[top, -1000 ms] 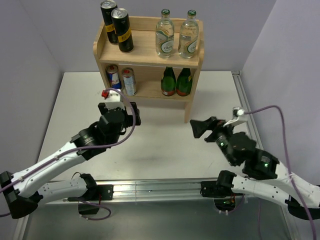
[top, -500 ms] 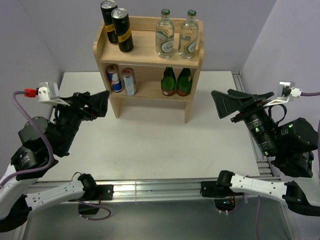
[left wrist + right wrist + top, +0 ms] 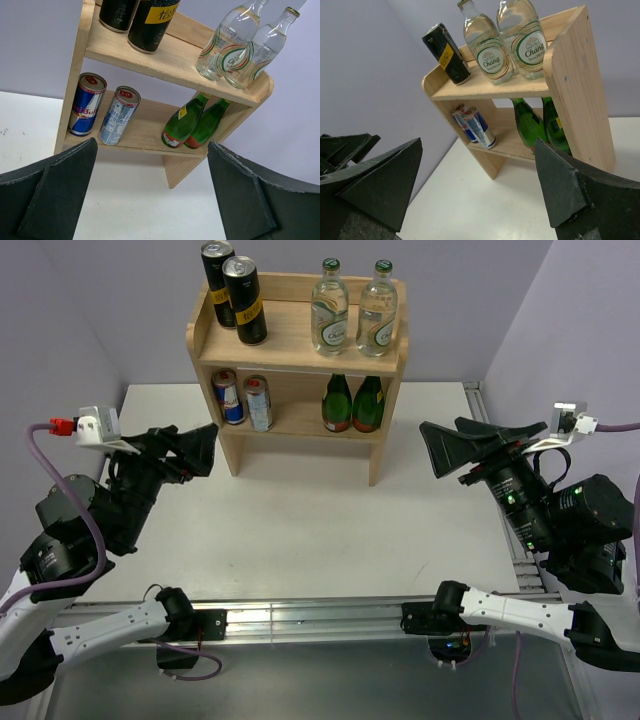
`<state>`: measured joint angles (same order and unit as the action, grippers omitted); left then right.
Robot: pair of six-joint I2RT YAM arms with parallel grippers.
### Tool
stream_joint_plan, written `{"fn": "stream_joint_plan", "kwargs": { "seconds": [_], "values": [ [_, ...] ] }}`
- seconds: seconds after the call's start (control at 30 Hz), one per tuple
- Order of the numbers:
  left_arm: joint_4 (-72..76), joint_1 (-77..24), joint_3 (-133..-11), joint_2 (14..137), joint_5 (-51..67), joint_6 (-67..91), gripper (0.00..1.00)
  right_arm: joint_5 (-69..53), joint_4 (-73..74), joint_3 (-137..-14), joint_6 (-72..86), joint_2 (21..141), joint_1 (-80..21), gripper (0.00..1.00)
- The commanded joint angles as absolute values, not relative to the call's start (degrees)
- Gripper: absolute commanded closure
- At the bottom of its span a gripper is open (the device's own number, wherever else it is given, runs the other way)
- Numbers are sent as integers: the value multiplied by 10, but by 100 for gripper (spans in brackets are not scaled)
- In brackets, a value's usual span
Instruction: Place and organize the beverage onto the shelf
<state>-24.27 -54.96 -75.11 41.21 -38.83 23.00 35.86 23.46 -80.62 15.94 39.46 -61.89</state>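
White table (image 3: 300,530) bears the shelf (image 3: 290,345) at its far edge; left gripper (image 3: 200,448) and right gripper (image 3: 432,448) gape wide, empty

Probably a robotics lab test cell, though little beyond it shows: a white tabletop (image 3: 300,525) boxed by plain pale-lilac wall panels (image 3: 60,320), a silver aluminium rail (image 3: 310,616) along the near edge carrying a white-and-black left arm (image 3: 110,628) and right arm (image 3: 520,610), and a light natural-wood two-tier shelf (image 3: 386,440) standing at the far side.
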Motion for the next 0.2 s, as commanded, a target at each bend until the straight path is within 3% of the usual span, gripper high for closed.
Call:
{"fn": "stream_joint_plan", "kwargs": {
  "seconds": [0.0,0.17],
  "values": [
    [-230,-551,-749,409,-388,213,1,355,215,-807,142,394,-622,0],
    [-228,-551,-746,410,-395,209,1,344,217,-810,126,402,-622,0]
  ]
}}
